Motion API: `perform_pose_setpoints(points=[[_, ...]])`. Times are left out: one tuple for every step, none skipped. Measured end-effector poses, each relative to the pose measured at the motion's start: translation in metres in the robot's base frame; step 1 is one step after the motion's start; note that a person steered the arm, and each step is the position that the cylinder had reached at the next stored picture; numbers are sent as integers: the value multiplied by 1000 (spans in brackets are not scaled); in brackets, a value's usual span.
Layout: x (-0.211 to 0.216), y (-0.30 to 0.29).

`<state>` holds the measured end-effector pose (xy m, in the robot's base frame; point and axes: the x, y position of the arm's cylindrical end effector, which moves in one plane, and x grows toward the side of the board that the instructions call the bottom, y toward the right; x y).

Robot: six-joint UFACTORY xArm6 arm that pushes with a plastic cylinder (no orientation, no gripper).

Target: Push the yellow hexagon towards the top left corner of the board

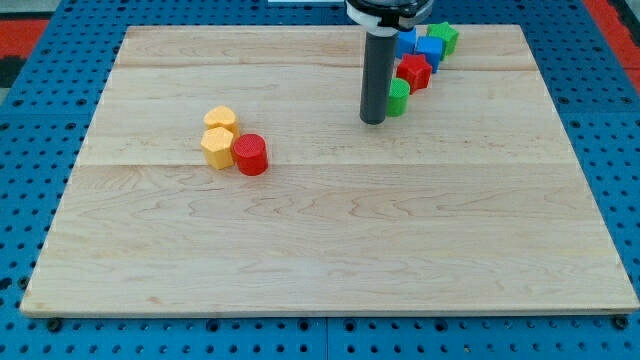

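From the one camera view, the wooden board (330, 250) lies on a blue pegboard surface (40, 90). My tip (373, 121) rests on the board in the upper middle, right of centre. I carry no fingers at all, only the straight dark rod, so there is nothing to spread or pinch.

The yellow hexagon (216, 147) sits left of centre, well apart from my tip, toward the view's left and slightly lower. A second yellow block (220, 120) touches it from the view's top; its shape is a heart. A red cylinder (250, 154) touches the yellow hexagon on its right side, so it lies between my tip and the hexagon.

Just beside my tip on the view's right is a small green block (398, 97), touching or nearly touching the rod. Beyond it, running up toward the view's top right, come a red block (414, 72), a blue block (428, 51), another blue block (406, 41) partly hidden behind the rod, and a green block (445, 37). The red and green ones are stars, and the blue one in full view is a cube.
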<state>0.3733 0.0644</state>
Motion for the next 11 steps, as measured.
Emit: perform_pose_setpoints(points=[[-37, 17], [-55, 51], [12, 9], [78, -77], [95, -152], [54, -201], [15, -210], [1, -205], [-47, -234], [-64, -272], [-87, -272]])
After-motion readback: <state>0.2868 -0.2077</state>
